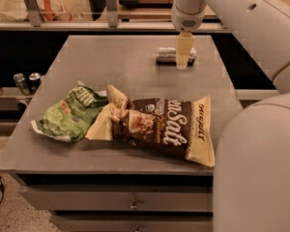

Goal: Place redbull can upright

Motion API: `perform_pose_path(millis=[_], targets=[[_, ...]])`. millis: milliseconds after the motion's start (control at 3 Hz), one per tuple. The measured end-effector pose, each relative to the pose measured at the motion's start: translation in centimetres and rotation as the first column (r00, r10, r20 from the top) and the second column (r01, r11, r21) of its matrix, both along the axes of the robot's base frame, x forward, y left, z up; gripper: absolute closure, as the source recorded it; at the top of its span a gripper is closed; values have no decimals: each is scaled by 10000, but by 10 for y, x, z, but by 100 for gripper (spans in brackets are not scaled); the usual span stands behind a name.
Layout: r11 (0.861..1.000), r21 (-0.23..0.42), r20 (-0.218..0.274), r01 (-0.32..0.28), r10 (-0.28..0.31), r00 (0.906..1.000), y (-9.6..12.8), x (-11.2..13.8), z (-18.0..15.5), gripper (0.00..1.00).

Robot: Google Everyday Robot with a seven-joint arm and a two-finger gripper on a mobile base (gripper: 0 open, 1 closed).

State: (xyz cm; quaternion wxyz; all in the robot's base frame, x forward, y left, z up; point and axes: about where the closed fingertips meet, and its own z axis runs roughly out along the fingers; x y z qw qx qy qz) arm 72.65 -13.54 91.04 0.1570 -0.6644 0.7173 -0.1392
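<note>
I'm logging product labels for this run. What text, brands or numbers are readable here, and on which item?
"Salt": large pale script on the brown-and-cream snack bag; the word before it is creased and unclear.
Dark print on that bag's cream end: too blurred to read.
Green snack bag: white lettering, unreadable.
Redbull can, lying on its side behind the pincer: no legible label.
Small dark cans at far left: nothing readable.
</note>
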Motion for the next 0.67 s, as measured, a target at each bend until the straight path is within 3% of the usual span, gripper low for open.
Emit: perform_pose_path(millis=[667], targets=[[9998,179,-41,71,-71,10000,14,20,-16,0]])
